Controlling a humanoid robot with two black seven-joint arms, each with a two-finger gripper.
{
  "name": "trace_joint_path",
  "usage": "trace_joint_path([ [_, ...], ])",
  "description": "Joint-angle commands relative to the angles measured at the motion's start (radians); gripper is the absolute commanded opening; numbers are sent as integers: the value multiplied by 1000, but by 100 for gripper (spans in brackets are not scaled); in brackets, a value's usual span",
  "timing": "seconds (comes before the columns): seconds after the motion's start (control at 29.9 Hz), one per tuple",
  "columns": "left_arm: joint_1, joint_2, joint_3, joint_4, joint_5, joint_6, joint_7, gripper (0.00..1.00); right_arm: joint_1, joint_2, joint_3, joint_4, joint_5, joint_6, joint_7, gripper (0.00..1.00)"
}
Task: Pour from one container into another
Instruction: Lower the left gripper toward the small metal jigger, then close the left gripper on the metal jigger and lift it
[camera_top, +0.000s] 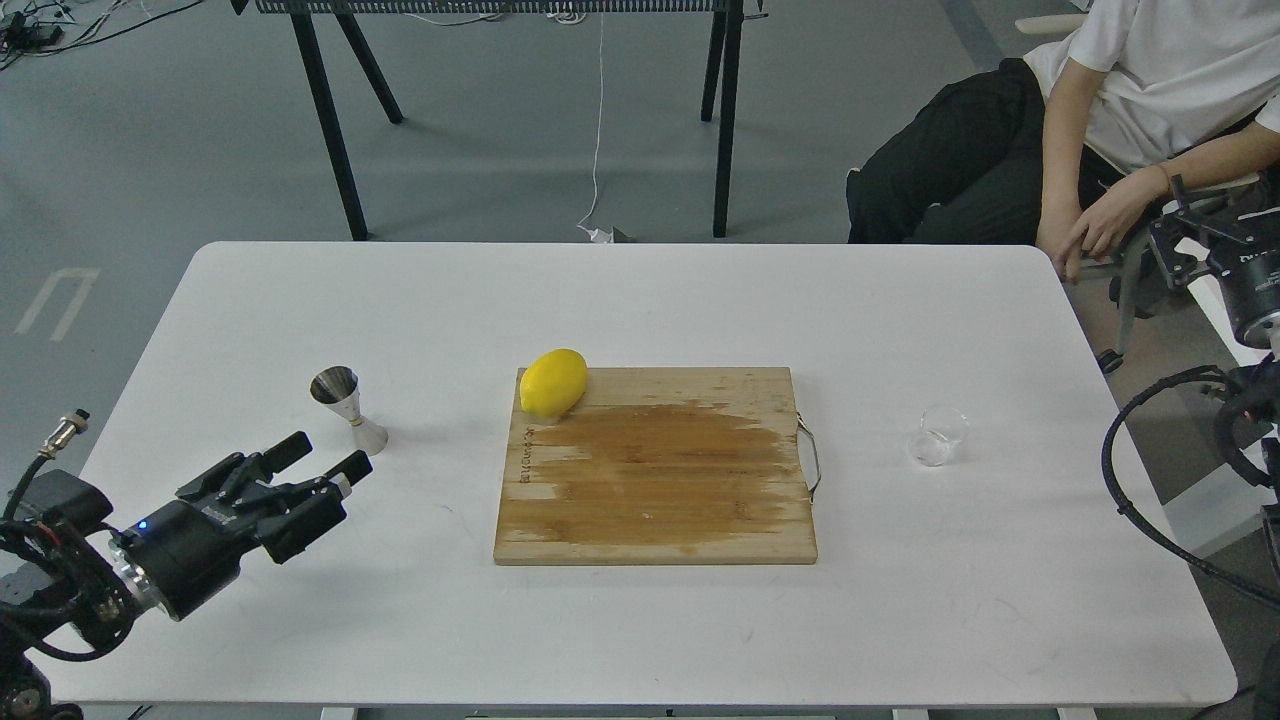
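One white table (640, 300) filling most of the head view, long edge running left to right, on grey floor. Seated person (1120, 110) in white shirt and dark trousers at far right, beyond the table corner, one hand hanging near the table's far right edge. Black-legged frame (340, 150) standing on the floor past the far edge, white cable trailing down behind it. Wooden cutting board (655, 470) lying flat at table centre, darker stained patch across its middle, small metal handle on its right edge. Left arm entering from lower left, left gripper (320, 465) over the near left part of the table, two fingers apart with a clear gap between them, holding nothing, pointing toward the far right; blue indicator lit on the wrist body. Right gripper (1185, 220) at the far right edge of the view, off the table beside the seated person, seen small and dark; cannot tell whether fingers apart or together. Black cable loop below it at the right table edge. Lemon (553, 383) resting on the far left corner of the board, overhanging the edge slightly. Steel jigger (347, 408) upright on the table left of the board, just beyond the left gripper fingertips, apart from them. Glass cup (938, 436) upright on the table right of the board, well apart from the jigger; contents too faint to judge.
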Motion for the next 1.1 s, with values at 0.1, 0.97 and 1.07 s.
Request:
trace_joint_path([
  [0.1,-29,-205,-15,333,199,9,2,94,1,6,-9,-1,0,0,-2,100],
  [0.97,-290,-549,-11,854,178,9,-7,67,-19,0,-9,-1,0,0,-2,100],
  [1.07,-307,-546,1,855,154,8,-7,53,-17,0,-9,-1,-2,0,-2,100],
])
